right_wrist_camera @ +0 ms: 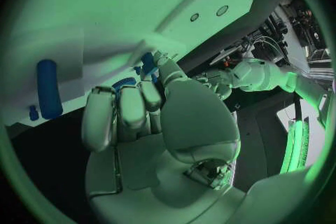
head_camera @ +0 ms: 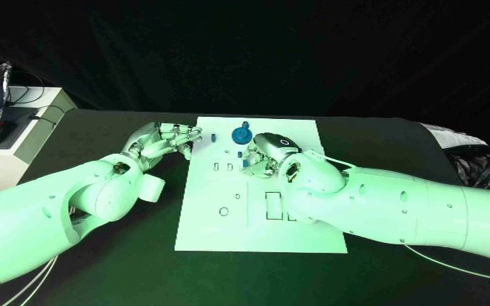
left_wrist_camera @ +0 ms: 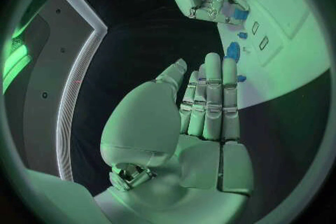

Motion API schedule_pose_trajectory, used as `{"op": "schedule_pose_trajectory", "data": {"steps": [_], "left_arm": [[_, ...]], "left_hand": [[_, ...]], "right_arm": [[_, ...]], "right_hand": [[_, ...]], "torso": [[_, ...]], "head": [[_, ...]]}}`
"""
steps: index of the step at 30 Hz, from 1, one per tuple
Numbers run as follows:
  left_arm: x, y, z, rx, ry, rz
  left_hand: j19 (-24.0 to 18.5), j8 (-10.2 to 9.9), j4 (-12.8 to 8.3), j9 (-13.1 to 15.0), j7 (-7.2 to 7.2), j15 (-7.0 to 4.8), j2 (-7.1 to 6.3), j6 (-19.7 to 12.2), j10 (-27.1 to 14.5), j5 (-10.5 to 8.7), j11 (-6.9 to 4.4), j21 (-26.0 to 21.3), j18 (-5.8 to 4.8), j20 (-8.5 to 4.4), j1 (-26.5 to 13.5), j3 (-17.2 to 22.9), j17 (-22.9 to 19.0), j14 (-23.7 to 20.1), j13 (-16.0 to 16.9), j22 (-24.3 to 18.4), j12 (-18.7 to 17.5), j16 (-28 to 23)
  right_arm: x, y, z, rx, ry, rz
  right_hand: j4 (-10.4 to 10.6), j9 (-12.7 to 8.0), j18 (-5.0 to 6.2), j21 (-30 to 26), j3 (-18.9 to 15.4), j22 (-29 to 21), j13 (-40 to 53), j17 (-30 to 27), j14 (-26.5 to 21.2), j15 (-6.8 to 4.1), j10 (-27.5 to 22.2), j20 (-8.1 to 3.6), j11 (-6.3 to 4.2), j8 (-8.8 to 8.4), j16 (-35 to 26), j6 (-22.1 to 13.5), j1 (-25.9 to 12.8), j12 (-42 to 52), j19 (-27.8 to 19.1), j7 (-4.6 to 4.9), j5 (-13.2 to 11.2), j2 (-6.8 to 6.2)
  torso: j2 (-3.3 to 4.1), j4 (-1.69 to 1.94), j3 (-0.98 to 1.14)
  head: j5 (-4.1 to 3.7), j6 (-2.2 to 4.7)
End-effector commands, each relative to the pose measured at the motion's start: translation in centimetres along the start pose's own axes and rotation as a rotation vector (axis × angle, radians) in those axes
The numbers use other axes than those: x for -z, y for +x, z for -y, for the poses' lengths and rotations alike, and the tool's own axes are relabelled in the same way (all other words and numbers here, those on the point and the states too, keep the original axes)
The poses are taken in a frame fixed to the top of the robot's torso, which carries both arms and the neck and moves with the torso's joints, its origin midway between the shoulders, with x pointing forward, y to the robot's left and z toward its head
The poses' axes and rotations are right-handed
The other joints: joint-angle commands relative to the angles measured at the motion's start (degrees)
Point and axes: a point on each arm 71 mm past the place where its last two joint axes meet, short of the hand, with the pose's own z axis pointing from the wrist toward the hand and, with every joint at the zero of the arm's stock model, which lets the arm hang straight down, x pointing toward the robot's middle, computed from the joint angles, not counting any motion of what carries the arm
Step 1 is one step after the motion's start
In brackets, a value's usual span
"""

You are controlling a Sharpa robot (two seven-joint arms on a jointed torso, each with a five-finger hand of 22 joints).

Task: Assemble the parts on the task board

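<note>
The task board [head_camera: 260, 207] lies mid-worktop, with a round blue part [head_camera: 241, 135] near its far edge. The right hand [head_camera: 268, 154] hovers fingers-down over small blue parts [right_wrist_camera: 143, 64]; it most likely grips one. The left hand [head_camera: 161, 139] hovers empty, fingers straight. The parts look light, rigid and slippery; pinch their sides.

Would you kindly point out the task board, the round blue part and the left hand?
task board [head_camera: 235, 235]: head view, bare near end of the plate.
round blue part [head_camera: 241, 134]: head view, its middle.
left hand [head_camera: 163, 140]: head view, middle of the hand.
</note>
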Motion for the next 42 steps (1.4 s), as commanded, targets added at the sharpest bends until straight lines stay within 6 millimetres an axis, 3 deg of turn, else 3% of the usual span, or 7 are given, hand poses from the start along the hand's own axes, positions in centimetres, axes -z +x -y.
{"op": "schedule_pose_trajectory", "data": {"steps": [1, 10, 15, 19, 23, 34, 42], "left_arm": [[-0.04, 0.25, 0.05, 0.004, 0.005, -0.021], [-0.04, 0.28, -0.01, 0.005, 0.003, -0.023], [-0.05, 0.27, -0.03, 0.004, 0.003, -0.022], [-0.05, 0.27, -0.04, 0.003, 0.003, -0.023], [-0.06, 0.29, -0.04, 0.004, 0.003, -0.024], [-0.05, 0.27, -0.05, 0.003, 0.003, -0.024], [-0.04, 0.25, -0.05, 0.003, 0.003, -0.024]], "left_hand": [[-0.3, 0.1, -0.3, 0.0, 0.07, 0.10, 0.08, 0.1, -0.1, -0.16, -0.02, 0.2, 0.61, -0.07, 0.4, -0.1, 0.0, -0.3, 0.0, -0.1, 0.1, -0.2], [-0.3, 0.1, -0.3, 0.0, 0.07, 0.10, 0.08, 0.1, -0.1, -0.16, -0.02, 0.2, 0.61, -0.07, 0.4, -0.1, 0.0, -0.3, 0.0, -0.1, 0.1, -0.2], [-0.4, 0.1, -0.6, 0.0, 0.10, 0.12, 0.10, 0.0, -0.2, -0.14, 0.02, 0.4, 0.61, -0.06, 0.2, 0.1, 0.0, -0.4, 0.0, -0.1, 0.1, -0.1], [-0.4, 0.1, -0.6, 0.0, 0.10, 0.12, 0.10, 0.0, -0.2, -0.14, 0.02, 0.4, 0.61, -0.06, 0.2, 0.1, 0.0, -0.4, 0.0, -0.1, 0.1, -0.1], [-0.4, 0.1, -0.6, 0.0, 0.09, 0.14, 0.08, 0.0, -0.2, -0.16, 0.02, 0.4, 0.61, -0.06, 0.1, 0.0, 0.0, -0.4, 0.0, -0.2, 0.1, -0.1], [-0.4, 0.1, -0.6, 0.0, 0.09, 0.14, 0.08, 0.0, -0.2, -0.16, 0.02, 0.4, 0.61, -0.06, 0.1, 0.0, 0.0, -0.4, 0.0, -0.2, 0.1, -0.1], [-0.4, 0.1, -0.6, 0.0, 0.09, 0.14, 0.08, 0.0, -0.2, -0.16, 0.02, 0.4, 0.61, -0.06, 0.1, 0.0, 0.0, -0.4, 0.0, -0.2, 0.1, -0.1]], "right_arm": [[0.05, -0.05, 0.19, 0.022, 0.002, 0.033], [-0.04, -0.06, 0.39, 0.020, 0.005, 0.047], [-0.18, 0.01, 0.54, 0.025, 0.010, 0.044], [-0.27, 0.07, 0.63, 0.026, 0.010, 0.040], [-0.34, 0.16, 0.69, 0.026, 0.008, 0.035], [-0.38, 0.37, 0.67, 0.026, -0.004, 0.018], [-0.30, 0.60, 0.53, 0.023, -0.009, 0.010]], "right_hand": [[0.4, 0.1, -0.43, -0.2, 0.0, 10.7, 1.3, 0.0, 0.0, -0.14, 0.0, -0.14, -0.25, 0.18, -0.2, 0.6, -0.3, -0.2, 2.7, 0.42, -0.3, -0.25], [1.6, 0.0, -0.42, -0.2, 0.0, 10.7, 1.2, -0.1, 0.0, -0.07, -0.1, -0.09, -0.14, -0.02, -0.2, 0.3, -0.7, -0.4, 2.7, 0.57, -1.4, -0.82], [3.0, 0.0, -0.36, -0.4, 0.1, 10.6, 0.9, -0.3, -0.1, 0.07, -0.4, 0.04, 0.04, -0.16, -0.3, -0.1, -0.7, -0.9, 2.7, 0.80, -1.8, -2.11], [3.6, 0.0, -0.29, -0.7, 0.3, 10.6, 0.5, -0.4, -0.1, 0.49, -0.9, 0.30, 0.74, -1.16, -0.4, -2.5, -0.7, -1.5, 2.6, 1.95, -2.0, -3.11], [5.1, 0.0, -0.10, -0.9, 1.3, 10.5, -0.4, -0.6, -0.2, 0.76, -1.5, 0.76, 1.00, -1.02, -0.4, -3.3, -0.2, -1.9, 2.6, 2.24, -2.4, -4.55], [6.0, 0.0, 0.00, -1.1, 1.6, 10.5, -1.5, -0.8, -0.3, 0.95, -2.1, 1.00, 1.22, -0.93, -0.5, -4.1, 0.3, -2.1, 2.5, 2.53, -2.7, -5.42], [5.9, 0.1, -0.01, -1.1, 1.7, 10.5, -1.5, -0.8, -0.2, 0.87, -2.0, 0.96, 1.11, -0.80, -0.4, -3.6, 0.5, -1.8, 2.5, 2.35, -2.7, -5.16]], "torso": [[0.00, -0.01, 0.02], [0.00, -0.04, 0.02], [-0.06, -0.03, -0.03], [-0.02, 0.00, -0.02], [-0.07, -0.03, -0.05], [-0.04, -0.07, -0.04], [-0.02, -0.01, -0.04]], "head": [[0.00, -0.05], [0.01, -0.06], [-0.01, -0.10], [-0.02, -0.14], [-0.03, -0.14], [0.05, -0.30], [0.08, -0.40]]}}
